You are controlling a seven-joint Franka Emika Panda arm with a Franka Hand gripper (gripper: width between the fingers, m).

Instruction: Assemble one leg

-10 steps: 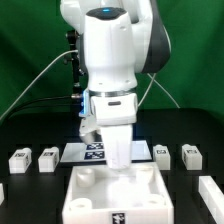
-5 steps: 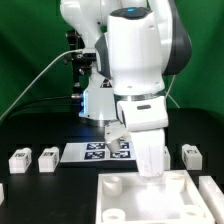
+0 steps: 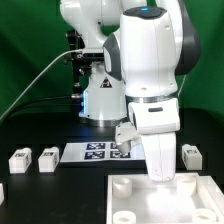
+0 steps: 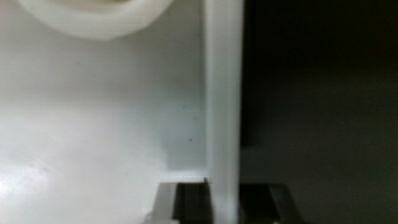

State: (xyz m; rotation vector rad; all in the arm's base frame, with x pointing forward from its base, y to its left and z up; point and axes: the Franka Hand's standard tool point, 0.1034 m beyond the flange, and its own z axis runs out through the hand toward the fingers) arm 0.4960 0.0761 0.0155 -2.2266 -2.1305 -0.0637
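Observation:
Small white tagged legs lie on the black table: two at the exterior view's left (image 3: 20, 159) (image 3: 47, 158) and one at the right (image 3: 190, 155). My gripper (image 3: 160, 174) is far from them, over the large white square panel (image 3: 150, 206) at the lower right. In the wrist view my gripper (image 4: 224, 196) is shut on the panel's raised edge wall (image 4: 222, 100), with a dark finger (image 4: 185, 202) on each side. A round hole (image 4: 98, 12) in the panel shows beyond.
The marker board (image 3: 92, 152) lies flat behind the panel, between the left and right legs. The robot's base (image 3: 100, 100) stands behind it. A green backdrop closes the back.
My gripper and the white panel have moved together toward the exterior view's right, from the middle to the lower right. The legs have not moved.

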